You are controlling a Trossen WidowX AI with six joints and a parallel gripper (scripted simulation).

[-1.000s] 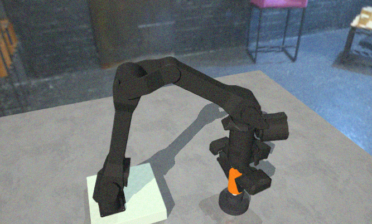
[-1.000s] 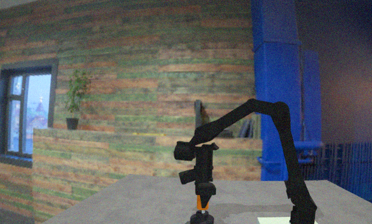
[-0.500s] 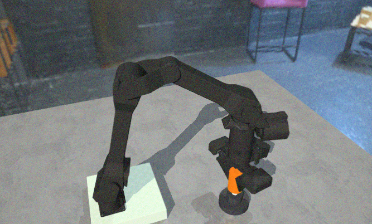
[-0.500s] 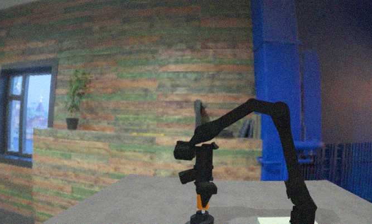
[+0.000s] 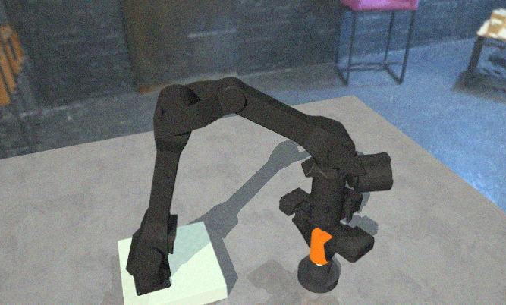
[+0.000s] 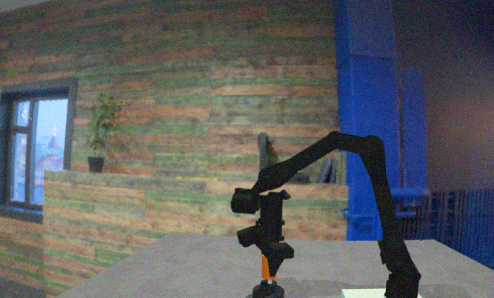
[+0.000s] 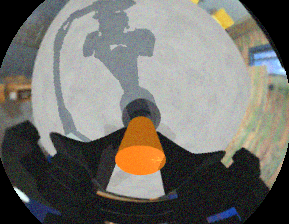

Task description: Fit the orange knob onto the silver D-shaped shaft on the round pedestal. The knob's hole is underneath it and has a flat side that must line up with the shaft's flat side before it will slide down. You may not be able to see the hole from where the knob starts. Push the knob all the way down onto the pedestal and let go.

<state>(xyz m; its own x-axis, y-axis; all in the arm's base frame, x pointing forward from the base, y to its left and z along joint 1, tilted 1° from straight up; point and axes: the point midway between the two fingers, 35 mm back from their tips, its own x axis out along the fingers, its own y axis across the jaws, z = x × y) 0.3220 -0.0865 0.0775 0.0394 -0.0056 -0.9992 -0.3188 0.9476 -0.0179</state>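
My gripper (image 5: 321,243) (image 6: 272,265) (image 7: 140,132) had the orange knob (image 5: 318,247) (image 6: 265,267) (image 7: 140,159) clamped, long axis near upright, directly above the round pedestal (image 5: 318,278) (image 6: 268,290) (image 7: 156,114) at near right. A sliver of silver shaft (image 5: 319,265) (image 6: 269,282) showed between them, so not seated. Next move looked like straight down, perhaps with a twist; I couldn't see whether the flats matched.

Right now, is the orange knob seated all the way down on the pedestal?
No, the silver shaft shows between knob and pedestal.
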